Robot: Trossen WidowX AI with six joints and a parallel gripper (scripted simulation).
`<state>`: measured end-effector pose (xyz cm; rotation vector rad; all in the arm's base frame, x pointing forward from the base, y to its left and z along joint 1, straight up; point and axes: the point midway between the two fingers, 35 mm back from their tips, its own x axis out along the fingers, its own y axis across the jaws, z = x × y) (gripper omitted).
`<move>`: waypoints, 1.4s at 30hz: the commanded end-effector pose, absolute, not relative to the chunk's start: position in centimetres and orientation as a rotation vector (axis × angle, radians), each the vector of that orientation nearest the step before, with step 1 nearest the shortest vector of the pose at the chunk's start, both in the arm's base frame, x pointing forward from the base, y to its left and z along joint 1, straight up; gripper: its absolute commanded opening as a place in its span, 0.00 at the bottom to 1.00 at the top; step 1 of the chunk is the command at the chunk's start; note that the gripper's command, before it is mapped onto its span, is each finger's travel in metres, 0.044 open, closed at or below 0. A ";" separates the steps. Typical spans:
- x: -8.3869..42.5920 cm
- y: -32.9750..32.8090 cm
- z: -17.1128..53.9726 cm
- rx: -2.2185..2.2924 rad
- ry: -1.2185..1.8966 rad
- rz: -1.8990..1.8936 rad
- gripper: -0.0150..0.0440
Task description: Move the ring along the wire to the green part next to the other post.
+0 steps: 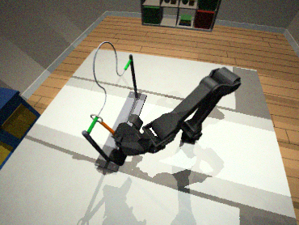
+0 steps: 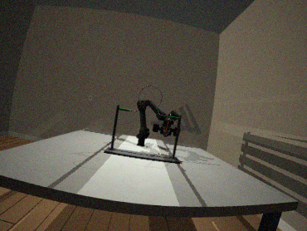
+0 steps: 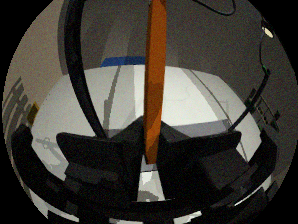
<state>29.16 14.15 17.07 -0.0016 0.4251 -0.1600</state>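
The ring [image 1: 91,116] is around the wire at the inner end of the near green part [image 1: 92,126] [image 2: 173,117], where the thin grey wire [image 1: 94,69] begins; its exact clearance is too small to tell. The orange handle [image 1: 107,127] [image 3: 156,60] runs from the ring down to my gripper [image 1: 115,134] [image 3: 147,120], which is shut on it. The near post [image 1: 97,147] [image 2: 177,139] [image 3: 75,55] stands close beside my gripper. The other green part [image 1: 128,65] [image 2: 125,110] is by the far post [image 1: 133,77] [image 2: 114,129]. The ring is out of the wrist view.
The grey wire loops high between the posts, with a dip beside the far green part. The posts stand on a flat base [image 2: 141,156] on the white table [image 1: 242,162]. My gripper is above the near half of the base. A blue shelf stands beside the table.
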 end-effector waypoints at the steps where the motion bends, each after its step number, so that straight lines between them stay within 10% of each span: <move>1: 29.2 14.6 17.1 0.002 0.423 -0.163 0.00; 38: 29.2 15.3 16.0 0.003 0.422 -0.163 0.00; 42: 29.2 15.3 16.0 -0.001 0.424 -0.160 0.18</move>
